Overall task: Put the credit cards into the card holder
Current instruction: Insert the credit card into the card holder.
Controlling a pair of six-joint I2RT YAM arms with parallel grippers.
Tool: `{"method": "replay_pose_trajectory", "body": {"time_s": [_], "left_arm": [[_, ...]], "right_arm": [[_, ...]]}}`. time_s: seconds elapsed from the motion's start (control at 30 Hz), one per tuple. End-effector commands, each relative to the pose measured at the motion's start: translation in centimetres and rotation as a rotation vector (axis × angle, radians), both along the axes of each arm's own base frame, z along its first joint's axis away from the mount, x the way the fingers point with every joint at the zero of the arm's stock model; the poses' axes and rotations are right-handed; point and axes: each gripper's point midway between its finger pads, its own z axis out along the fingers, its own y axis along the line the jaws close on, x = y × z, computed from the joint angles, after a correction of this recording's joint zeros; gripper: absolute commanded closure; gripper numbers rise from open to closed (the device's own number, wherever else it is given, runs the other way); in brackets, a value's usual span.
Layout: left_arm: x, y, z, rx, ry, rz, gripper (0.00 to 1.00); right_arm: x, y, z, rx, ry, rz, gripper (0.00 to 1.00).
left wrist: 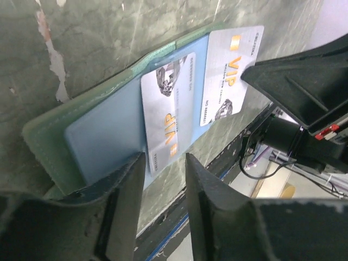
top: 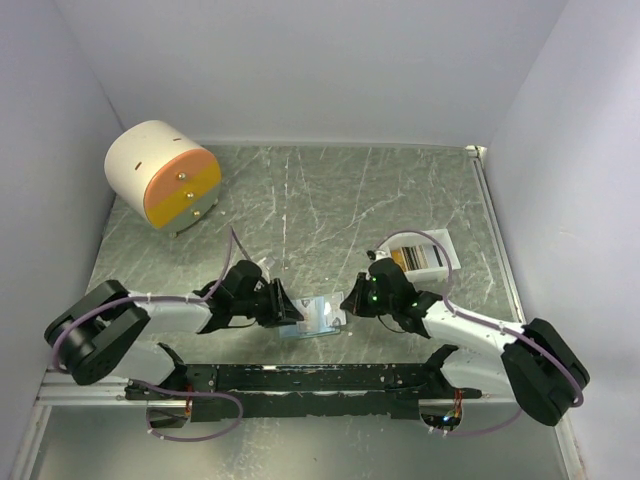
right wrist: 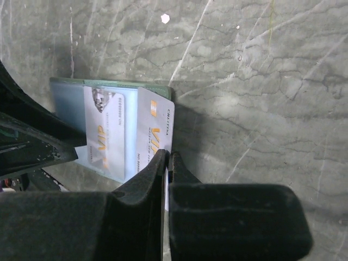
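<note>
The card holder (top: 316,318) lies open on the table, sage green outside, pale blue inside (left wrist: 103,130). One white VIP credit card (left wrist: 168,109) sits in a pocket, its end sticking out. My right gripper (right wrist: 167,155) is shut on a second white VIP credit card (right wrist: 155,130) by its edge. That card lies over the holder's right half (left wrist: 231,70). My left gripper (left wrist: 165,156) is open at the holder's near-left edge, one finger over the blue inside, the other over the table. In the top view the left gripper (top: 290,310) and the right gripper (top: 350,300) flank the holder.
A small white tray (top: 452,250) with more cards stands behind the right arm. A round cream-and-orange drawer cabinet (top: 165,175) stands at the back left. A black rail (top: 310,380) runs along the near edge. White walls close in on three sides.
</note>
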Motion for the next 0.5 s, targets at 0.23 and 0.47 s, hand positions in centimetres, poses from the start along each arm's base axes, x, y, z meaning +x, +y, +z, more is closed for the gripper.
{"method": "replay_pose_trajectory", "body": {"time_s": [0.23,0.47], "left_arm": [[1.7,1.7,2.0,0.121,-0.102,0.063,0.46],[1.8,-0.2,3.1,0.040,-0.111,0.004,0.45]], "right_arm": [[0.2,-2.3,3.1,-0.096,-0.059,-0.037,1.00],[0.6,-2.6,4.8,-0.096,-0.086,-0.056,1.00]]}}
